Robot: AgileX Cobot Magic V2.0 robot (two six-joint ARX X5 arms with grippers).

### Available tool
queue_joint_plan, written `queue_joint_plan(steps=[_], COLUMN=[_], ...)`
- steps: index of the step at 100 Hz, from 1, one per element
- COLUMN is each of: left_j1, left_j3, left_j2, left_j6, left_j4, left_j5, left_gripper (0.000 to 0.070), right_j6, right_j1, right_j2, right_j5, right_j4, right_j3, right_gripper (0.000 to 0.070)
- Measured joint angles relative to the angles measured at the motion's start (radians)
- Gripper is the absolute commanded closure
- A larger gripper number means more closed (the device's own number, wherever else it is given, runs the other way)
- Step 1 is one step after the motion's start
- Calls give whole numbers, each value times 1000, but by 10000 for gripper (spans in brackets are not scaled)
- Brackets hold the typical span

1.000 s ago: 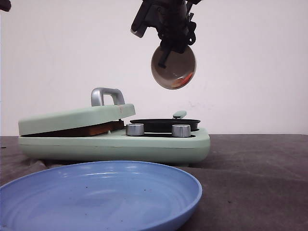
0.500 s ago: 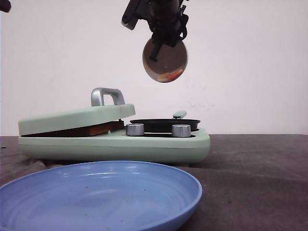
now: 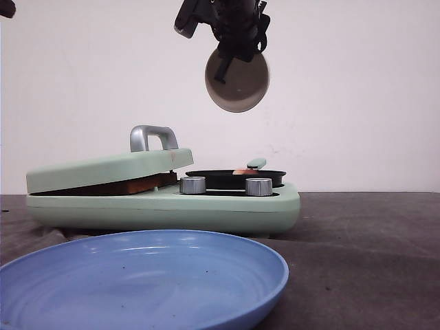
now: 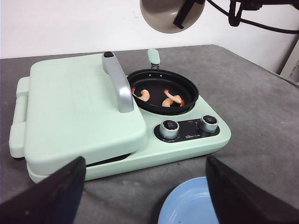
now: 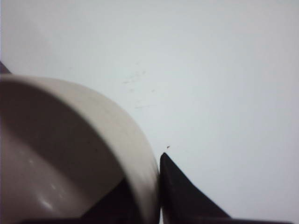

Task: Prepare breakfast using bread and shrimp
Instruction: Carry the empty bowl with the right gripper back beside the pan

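Underneath everything, a dark grey table is seen, backed by a plain white wall. On it a mint-green breakfast maker is set, its hinged lid lowered at a slant on the bread, whose brown crust shows in the gap along the front edge. Beside the lid, a small black pan is seated in the appliance, and the shrimp, in pinkish curls, are lying inside it. Two silver knobs are mounted just in front of the pan. A blue plate is placed near the camera, apart from the appliance.

Above the pan, a beige bowl is held tipped on its side by the right gripper, whose fingers are clamped across the bowl's rim. The left gripper is spread wide with nothing between its fingers. Bare table is seen to the right of the appliance.
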Motion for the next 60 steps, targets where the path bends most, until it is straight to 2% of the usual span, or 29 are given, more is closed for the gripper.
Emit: queue_joint_plan(steps=[13,27,37,60], left_j1=[0,0,0,0], left_j3=[0,0,0,0], left_j2=[0,0,0,0], left_j6=[0,0,0,0], left_j4=[0,0,-1,-3], left_j5=[0,0,0,0], left_gripper=[265,265,265,265], right_j6=[38,116,198,432], right_j1=[-1,-2,-7,-36], right_j2=[0,0,0,-24], right_j5=[14,47,67,56], right_j4=[-18,-121,-224,-460], right_j3=[0,0,0,0], right_gripper=[700,700,700,700])
